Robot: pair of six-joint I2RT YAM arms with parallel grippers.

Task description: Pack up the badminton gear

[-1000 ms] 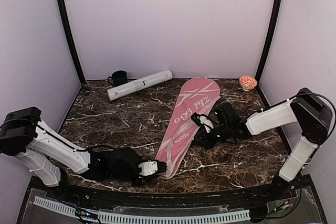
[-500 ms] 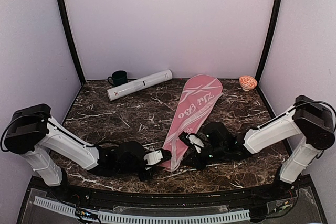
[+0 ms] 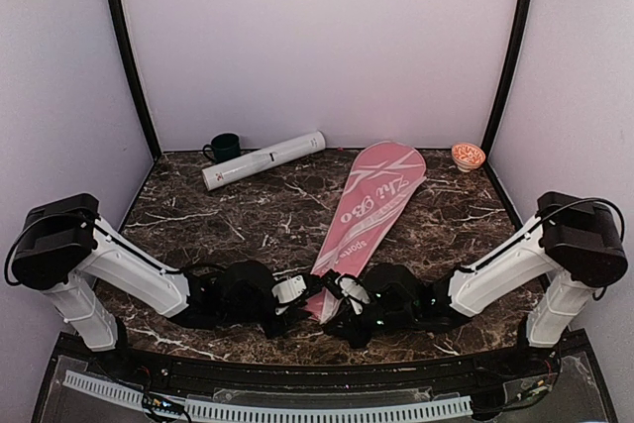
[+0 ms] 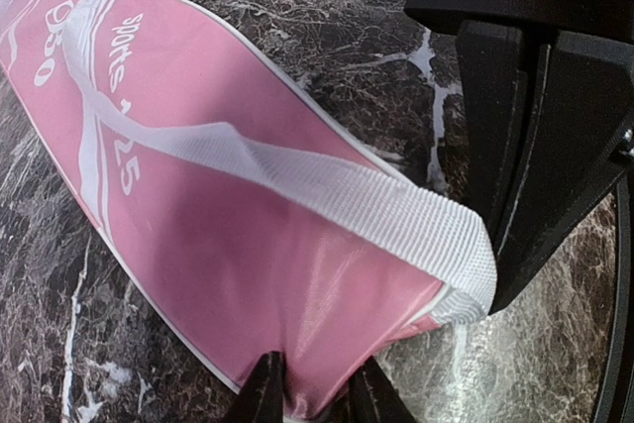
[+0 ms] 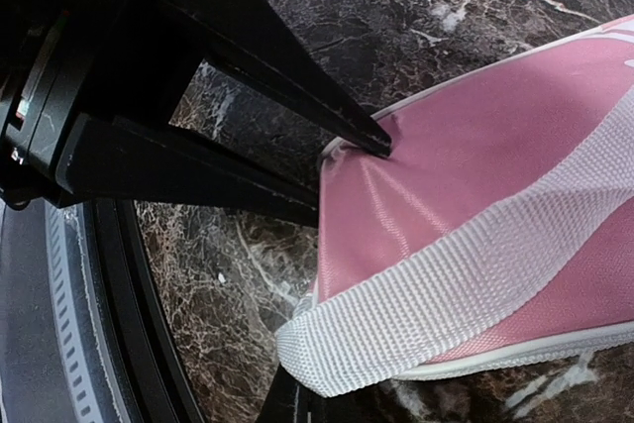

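Clamping left gripper [image 4: 312,395] on narrow end of pink bag [image 3: 371,200], right gripper [image 4: 505,279] closed beside white strap [image 4: 297,170]; needing deeper, level hold against slipping.

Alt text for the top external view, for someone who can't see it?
The left gripper and right gripper meet at the near end of a pink bag lying diagonally on the marble table. A white tube, green mug and orange bowl sit near the back wall.

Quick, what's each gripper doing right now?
Left gripper: fingers closed on the end of the pink bag.
Right gripper: closed beside the bag's white strap.
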